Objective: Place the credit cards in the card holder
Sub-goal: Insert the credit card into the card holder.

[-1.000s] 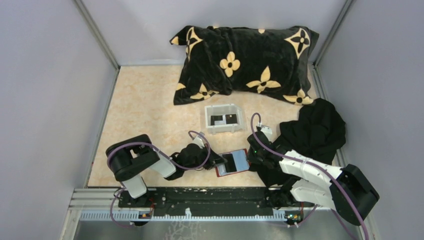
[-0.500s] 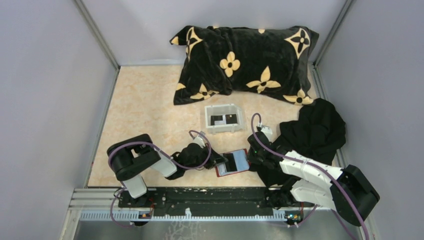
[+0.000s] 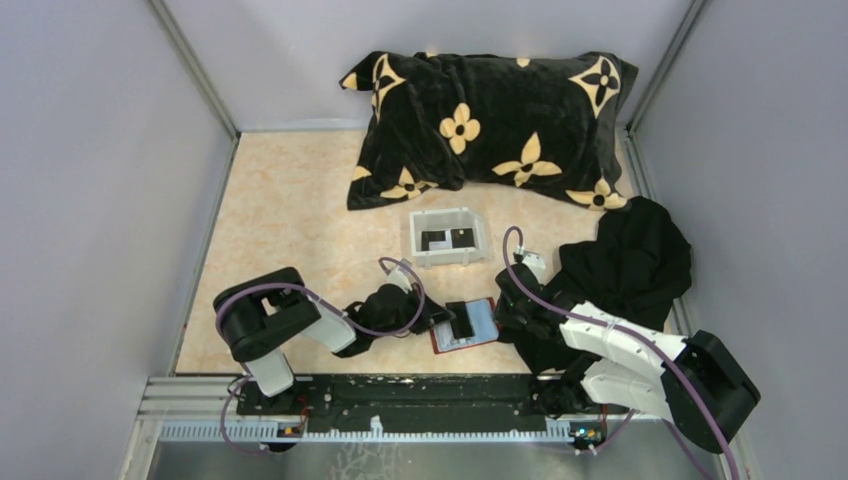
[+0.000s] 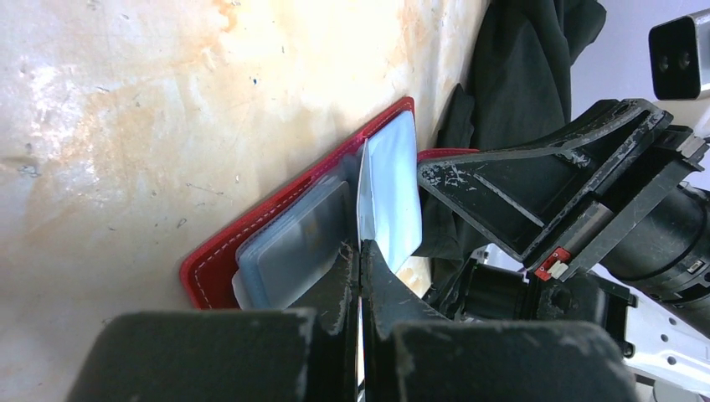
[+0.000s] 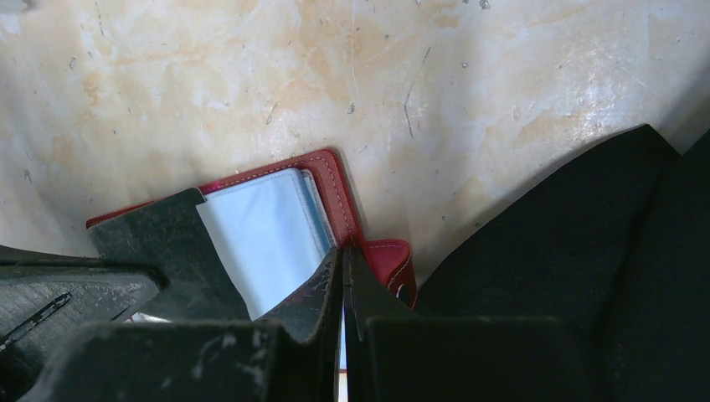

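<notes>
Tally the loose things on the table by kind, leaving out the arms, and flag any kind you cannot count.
Pillow: 1
White tray: 1
Red card holder: 1
Black cloth: 1
Cards: 2 dark ones in the tray
Total counted: 6

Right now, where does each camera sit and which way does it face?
Top: above and behind the arms, looking down at the table; both arms show.
Left wrist: behind the left hand, which seems to pinch a card edge-on; faces the card holder, right hand opposite.
Right wrist: behind the shut right hand, facing down at the card holder and black cloth.
Both wrist views share the card holder.
</notes>
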Controlling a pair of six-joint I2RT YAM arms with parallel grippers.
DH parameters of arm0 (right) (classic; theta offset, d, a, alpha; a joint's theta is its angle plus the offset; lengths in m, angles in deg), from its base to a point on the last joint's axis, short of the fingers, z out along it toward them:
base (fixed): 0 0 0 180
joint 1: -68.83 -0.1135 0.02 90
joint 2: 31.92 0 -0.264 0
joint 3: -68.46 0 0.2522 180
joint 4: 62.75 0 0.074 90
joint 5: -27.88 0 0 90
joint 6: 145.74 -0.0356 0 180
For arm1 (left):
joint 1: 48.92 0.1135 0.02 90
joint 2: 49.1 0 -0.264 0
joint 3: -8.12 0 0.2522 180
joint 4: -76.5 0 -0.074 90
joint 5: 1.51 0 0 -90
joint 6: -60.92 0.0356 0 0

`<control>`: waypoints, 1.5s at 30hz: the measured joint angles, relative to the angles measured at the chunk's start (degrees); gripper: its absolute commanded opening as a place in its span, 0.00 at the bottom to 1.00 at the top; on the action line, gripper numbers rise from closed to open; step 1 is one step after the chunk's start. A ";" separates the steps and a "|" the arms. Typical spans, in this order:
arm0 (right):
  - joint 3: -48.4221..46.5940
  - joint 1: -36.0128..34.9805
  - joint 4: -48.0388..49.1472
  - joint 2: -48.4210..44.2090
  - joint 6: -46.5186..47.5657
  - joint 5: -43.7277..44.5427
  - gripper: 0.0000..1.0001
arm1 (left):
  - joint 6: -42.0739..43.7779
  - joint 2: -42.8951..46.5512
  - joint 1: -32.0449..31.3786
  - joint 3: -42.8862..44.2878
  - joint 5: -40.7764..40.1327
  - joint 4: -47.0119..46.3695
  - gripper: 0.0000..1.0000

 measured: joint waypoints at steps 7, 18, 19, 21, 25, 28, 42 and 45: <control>0.00 0.00 0.02 0.00 0.00 0.00 0.00 | 1.60 0.02 0.00 0.50 -0.17 0.66 0.00; 0.00 0.00 0.07 0.00 -0.02 0.00 0.00 | 1.75 -1.33 -0.11 1.68 4.59 0.63 0.00; 0.00 0.00 0.11 0.04 -0.04 -0.02 0.00 | 1.62 -1.49 -0.15 1.88 4.92 0.63 0.00; 0.00 0.00 0.22 0.13 -0.02 -0.04 0.00 | 1.46 -1.60 -0.42 2.14 5.27 0.74 0.00; 0.00 0.00 0.44 0.26 -0.07 -0.07 0.00 | 1.31 -1.77 -0.76 2.58 5.40 1.09 0.00; 0.00 0.00 0.44 0.26 -0.09 -0.07 0.00 | 0.90 -2.84 -1.05 3.58 5.42 1.29 0.00; 0.74 0.00 1.25 -0.46 -0.50 -0.04 0.00 | -0.04 3.41 -2.45 3.30 1.42 11.91 0.39; 0.74 0.00 1.27 -0.44 -0.50 -0.04 0.00 | 0.20 4.90 -2.62 3.48 0.92 13.90 0.44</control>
